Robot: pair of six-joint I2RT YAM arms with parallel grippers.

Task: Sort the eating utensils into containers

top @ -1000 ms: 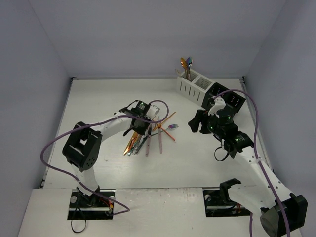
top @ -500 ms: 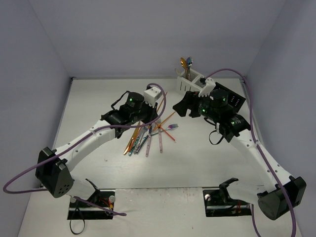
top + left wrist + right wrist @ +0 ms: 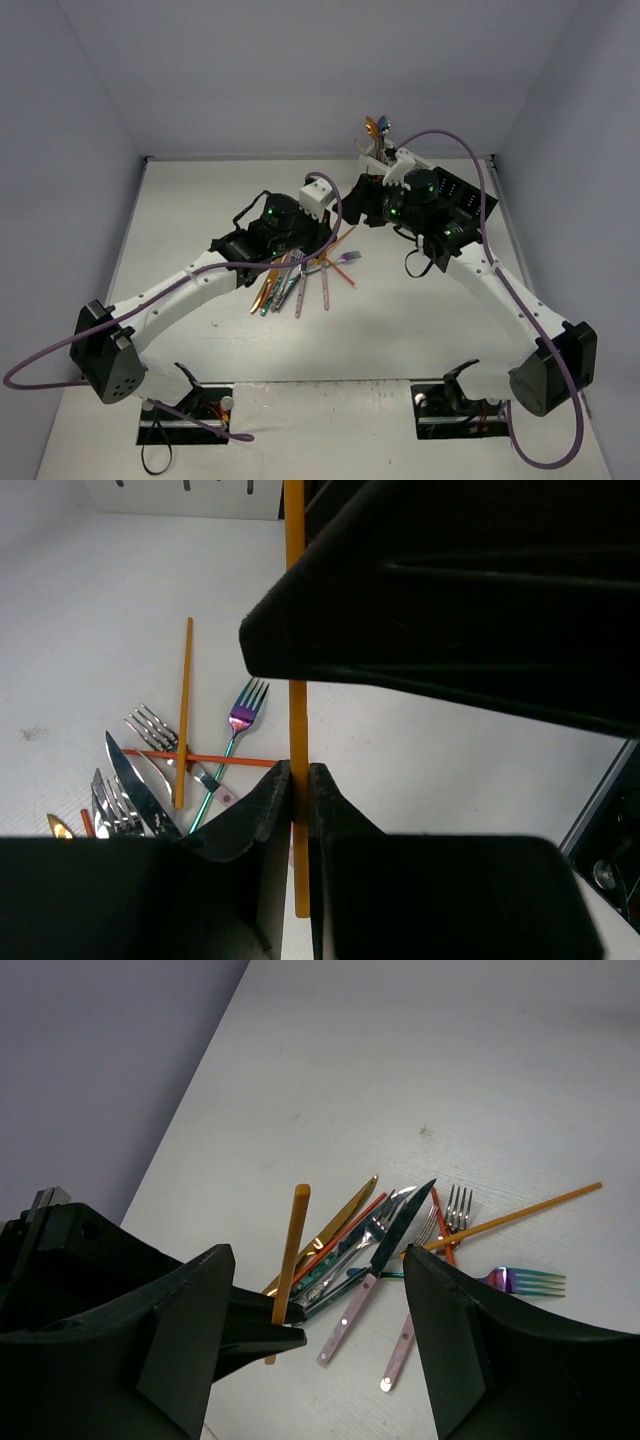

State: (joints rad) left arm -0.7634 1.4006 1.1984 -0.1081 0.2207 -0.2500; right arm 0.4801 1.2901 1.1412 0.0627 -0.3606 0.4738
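- My left fingers [image 3: 297, 780] are clamped tight on a slim gold utensil [image 3: 297, 725], just beyond the heap.
- My right fingers [image 3: 318, 1260] gape wide, gripping nothing, near the containers [image 3: 462, 198] at the back.
- Other utensils [image 3: 300, 280] lie heaped mid-table.
- White matte table [image 3: 400, 320]; pale lilac walls [image 3: 300, 70].

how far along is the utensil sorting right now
Early on. Done: a few spoons stand in the white caddy. In hand: the left fingers are shut on an orange-gold utensil; the right fingers are open and empty. Left: the pile of forks and knives on the table.
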